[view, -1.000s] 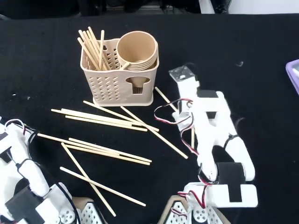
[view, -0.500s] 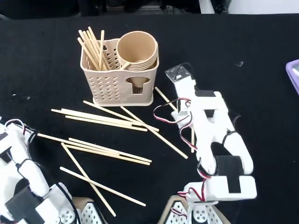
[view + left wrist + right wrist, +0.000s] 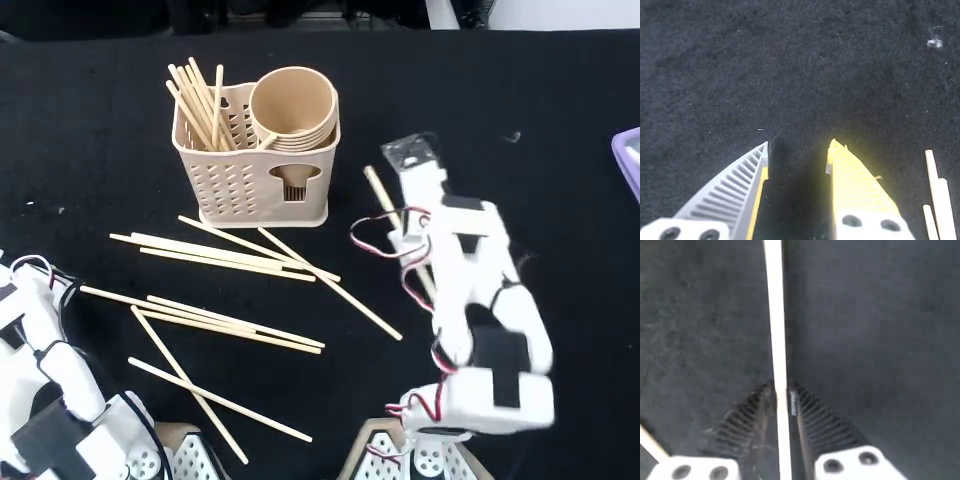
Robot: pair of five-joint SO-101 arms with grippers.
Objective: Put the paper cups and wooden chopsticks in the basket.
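A beige perforated basket [image 3: 250, 185] stands at the back left on the black cloth. It holds stacked paper cups [image 3: 293, 105] and a bundle of wooden chopsticks [image 3: 200, 100]. Several loose chopsticks [image 3: 225, 252] lie in front of it. My right gripper [image 3: 781, 390] is shut on one chopstick [image 3: 774, 315], which runs out past the fingertips. From above, that chopstick [image 3: 382, 195] slants under the right arm [image 3: 455, 245], to the right of the basket. My left gripper [image 3: 797, 150] is open over bare cloth, with chopstick ends [image 3: 935, 190] beside it. The left arm [image 3: 40, 390] sits at the front left.
A purple object [image 3: 627, 155] pokes in at the right edge of the table. More loose chopsticks [image 3: 200, 320] fan out between the basket and the left arm. Bare cloth lies behind and to the right of the right arm.
The right arm has shut its gripper on the chopstick, which points up-left beside the basket. The left arm has stayed still.
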